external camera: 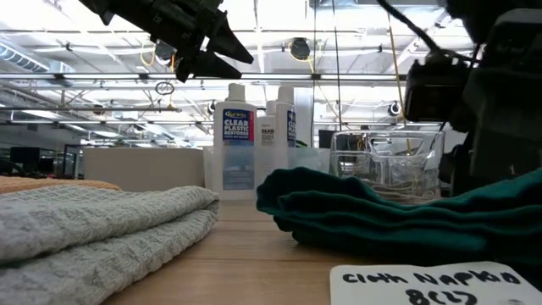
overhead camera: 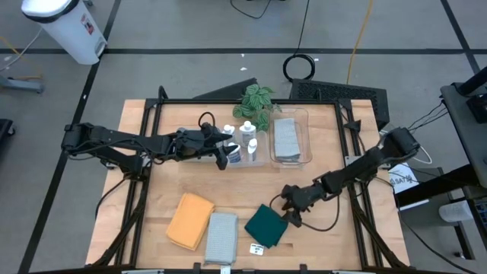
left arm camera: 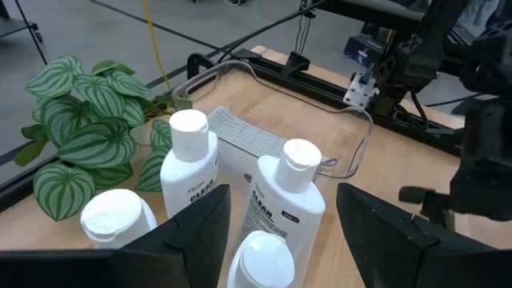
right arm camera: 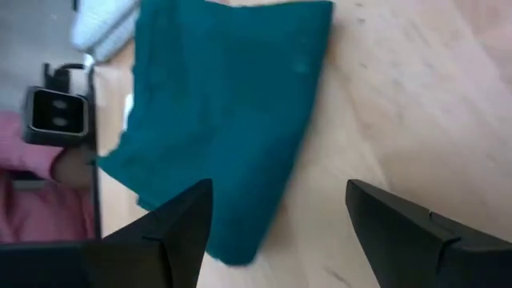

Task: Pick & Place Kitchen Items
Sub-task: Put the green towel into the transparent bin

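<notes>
Judged from how things lie, the sorting is only partly done. On the high view a clear bin (overhead camera: 306, 122) at about one o'clock from the bench (overhead camera: 167, 186) centre already holds a folded grey-blue cloth (overhead camera: 287, 141); the plant (overhead camera: 256, 103) stands at twelve, just beside the bin.

Four white squeeze bottles (overhead camera: 248, 137) stand upright in a cluster near eleven to twelve o'clock, next to the bin. They look to stand inside a second shallow clear tray, but I cannot tell that for sure. The left gripper (overhead camera: 223, 154) hangs just at nine o'clock of this cluster, its fingers (left arm camera: 200, 232) spread with a bottle cap showing between them; they do not seem to be touching any bottle, so nothing is held.

Three cloths lie loose on the near half of the bench: an orange cloth (overhead camera: 189, 219) at seven o'clock, a second pale grey-blue cloth (overhead camera: 221, 237) touching its side at six, and a dark green cloth (overhead camera: 268, 225) at five, with a small white label card (overhead camera: 256, 248) just below it. The right gripper (overhead camera: 290, 211) hovers at the three o'clock edge of the green cloth, fingers (right arm camera: 408, 232) wide apart and empty.

So one cloth looks placed and three are left. The green one seems the step in hand, while the bottles may be either delivered or still to be moved. No blue sponges show anywhere
</notes>
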